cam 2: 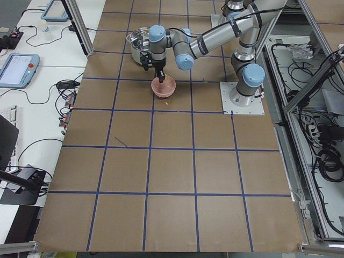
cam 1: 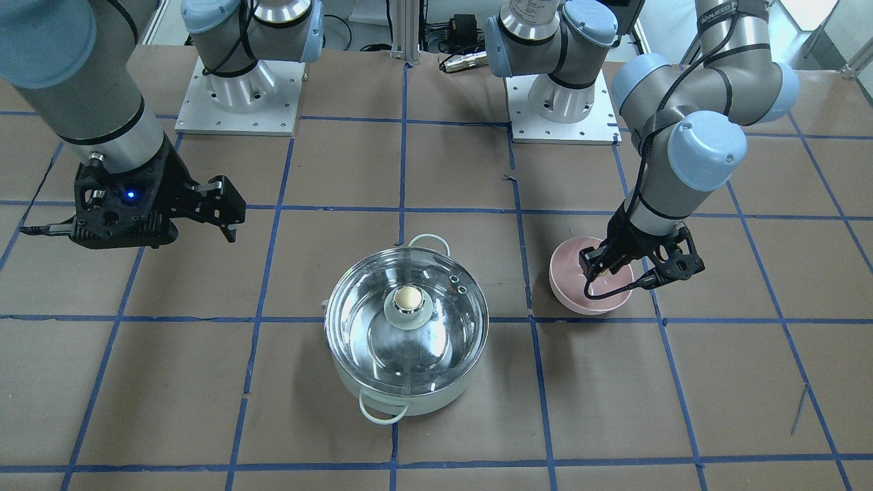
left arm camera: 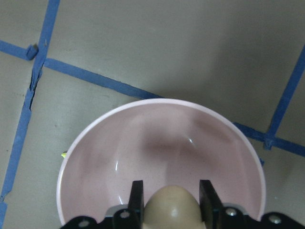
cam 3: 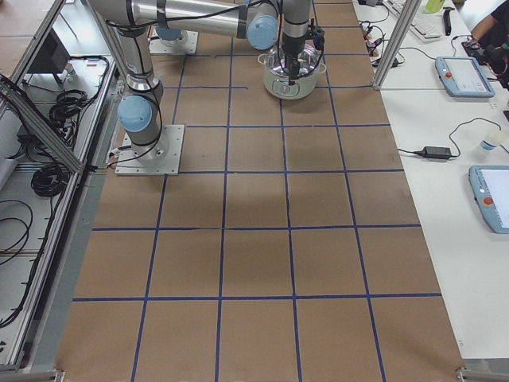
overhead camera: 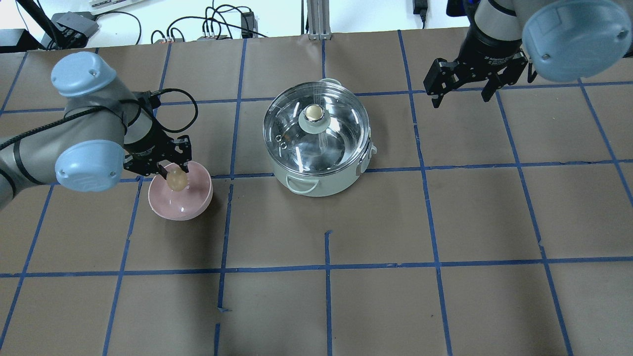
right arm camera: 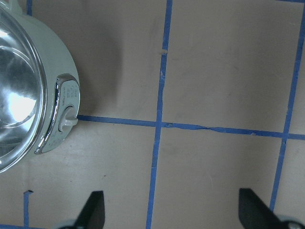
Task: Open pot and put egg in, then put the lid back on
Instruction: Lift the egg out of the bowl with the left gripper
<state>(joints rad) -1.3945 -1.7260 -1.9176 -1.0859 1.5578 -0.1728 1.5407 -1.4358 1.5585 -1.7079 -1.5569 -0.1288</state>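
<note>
The pot [overhead camera: 324, 179] stands mid-table with the glass lid [overhead camera: 341, 133] on it, and its beige-topped knob [overhead camera: 315, 114] is upright. It also shows in the front view [cam 1: 416, 404]. My left gripper [overhead camera: 174, 174] is shut on the tan egg [overhead camera: 177, 180] and holds it above the pink bowl [overhead camera: 188, 205], left of the pot. In the left wrist view the egg [left arm camera: 172, 210] sits between both fingers [left arm camera: 137, 195]. My right gripper [overhead camera: 462, 96] is open and empty, hanging above the table to the right of the pot.
The pot's side switch panel [right arm camera: 64, 114] faces the right gripper [right arm camera: 174, 214]. The brown paper table cover carries a grid of blue tape lines [overhead camera: 326, 267]. Both arm bases [cam 1: 239, 88] stand at the robot's side of the table.
</note>
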